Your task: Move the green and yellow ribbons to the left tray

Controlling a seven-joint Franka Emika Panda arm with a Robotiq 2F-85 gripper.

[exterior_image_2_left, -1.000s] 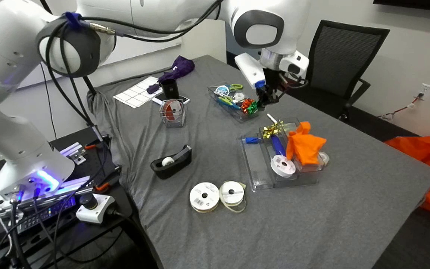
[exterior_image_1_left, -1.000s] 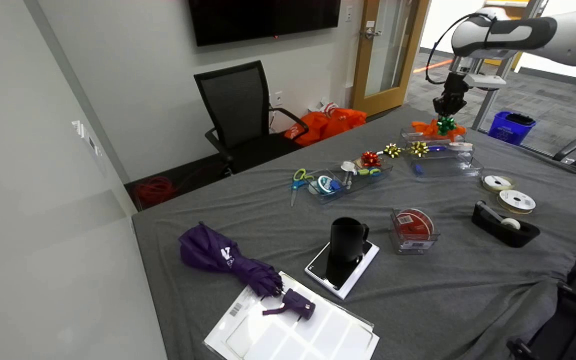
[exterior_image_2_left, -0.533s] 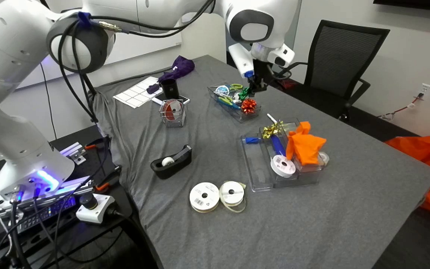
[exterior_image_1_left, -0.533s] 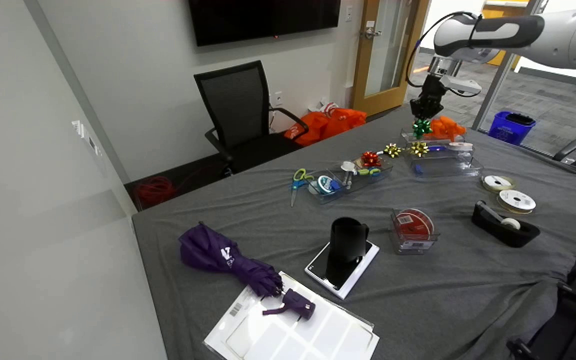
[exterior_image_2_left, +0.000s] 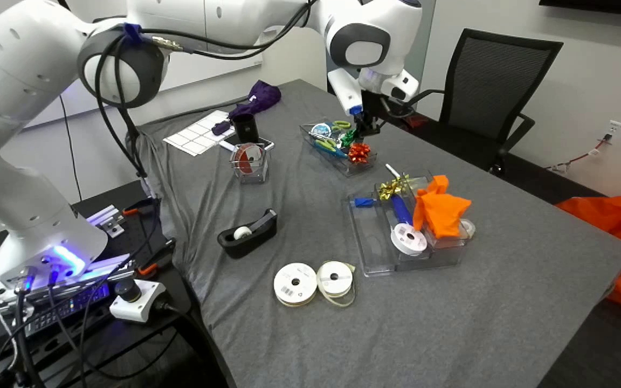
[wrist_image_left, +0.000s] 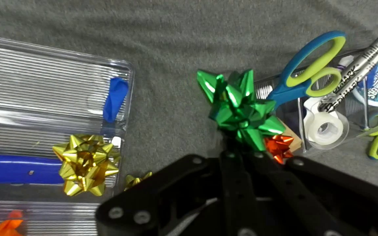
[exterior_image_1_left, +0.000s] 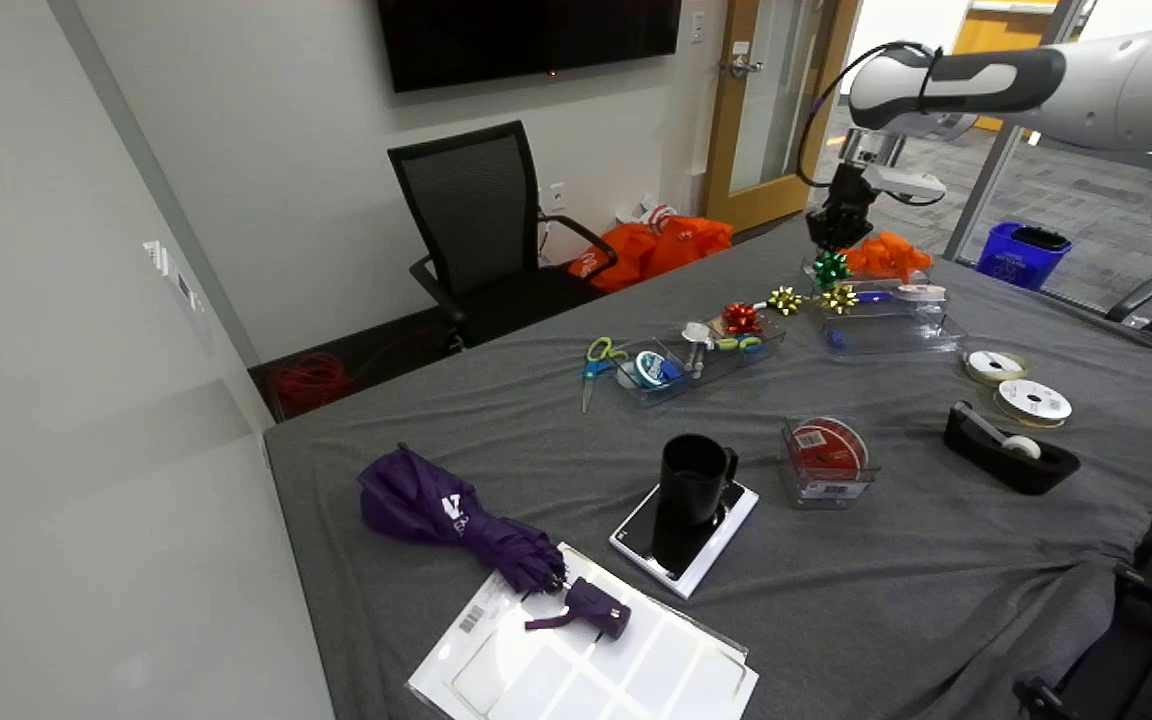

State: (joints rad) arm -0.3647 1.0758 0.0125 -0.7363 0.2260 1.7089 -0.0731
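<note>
Green gift bow (wrist_image_left: 241,119), shiny, spiky, held in my gripper (wrist_image_left: 245,155), pinched almost closed, over gray cloth (wrist_image_left: 169,121). Gold gift bow (wrist_image_left: 87,165), shiny too, in clear tray (wrist_image_left: 44,73). Second gold bow (exterior_image_1_left: 784,301) beside tray.

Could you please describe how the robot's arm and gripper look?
The arm is white, with dark grey panels around pale rounded insets, and a silver wrist section. Black cables run along it, with a blue tie and a brass-coloured connector. The gripper is black, with round screws.

both exterior views are bright; the wrist view is dimmer, white glints on the spiky green foil ribbon bow (wrist_image_left: 243,118).
</note>
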